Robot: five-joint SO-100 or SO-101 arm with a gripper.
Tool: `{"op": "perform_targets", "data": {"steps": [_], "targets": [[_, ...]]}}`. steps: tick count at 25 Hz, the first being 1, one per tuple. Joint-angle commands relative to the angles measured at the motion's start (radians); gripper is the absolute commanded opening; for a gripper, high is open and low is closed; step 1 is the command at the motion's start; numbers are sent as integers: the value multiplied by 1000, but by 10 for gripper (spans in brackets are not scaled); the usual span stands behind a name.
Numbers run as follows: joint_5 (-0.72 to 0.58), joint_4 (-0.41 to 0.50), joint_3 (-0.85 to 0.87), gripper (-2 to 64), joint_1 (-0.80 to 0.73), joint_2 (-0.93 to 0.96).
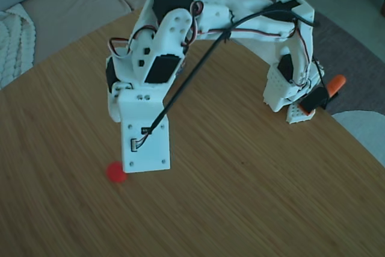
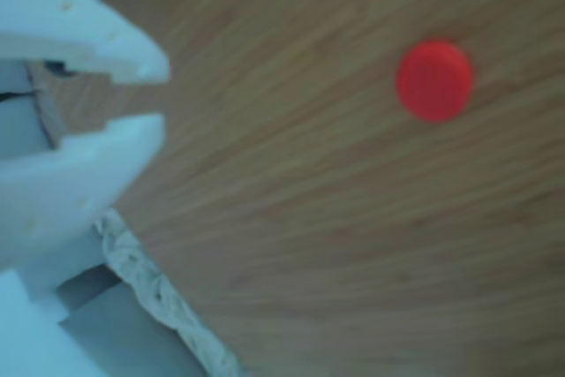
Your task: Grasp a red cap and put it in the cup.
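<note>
– Fingers, two white printed plastic wedges at far left of the other view: parted by a narrow gap, clasping nothing. Correct?

– Correct. Empty white two-finger gripper, tips pointing right across the brown wood-grain tabletop. Further right, well apart from the tips: small round bright red plastic cap, flat on the wood, untouched.

– And in the fixed view?

– Left to right: the red cap near the lower left corner of the gripper's white body; then the white jointed arm arching to the right; then a short orange cylindrical tip at far right, not the target.

– Whereabouts of the cup?

– Not clearly shown. Only a blurred scrap of colourful pattern at the top left edge of the other view; impossible to tell whether mug or not.

– Step in hand?

– Judged as the approach, ahead of any grasp. To do well: widen the gap beyond the cap's width, swing towards the front until centred over the cap, descend straight with one finger on each side, stop just short of the wood, then close gently. Low, thin disc, likely to skid if struck by one finger first.
</note>
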Motion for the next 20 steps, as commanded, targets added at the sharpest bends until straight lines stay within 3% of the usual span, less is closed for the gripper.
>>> {"op": "perform_targets", "data": {"steps": [1,9,17,20], "targets": [[-2,2,-115,6,-23,-41],[8,84,-296,77,-110,-245],[-2,74,-353,91,-100,-318],[-2,83,-353,208,-89,-339]]}}
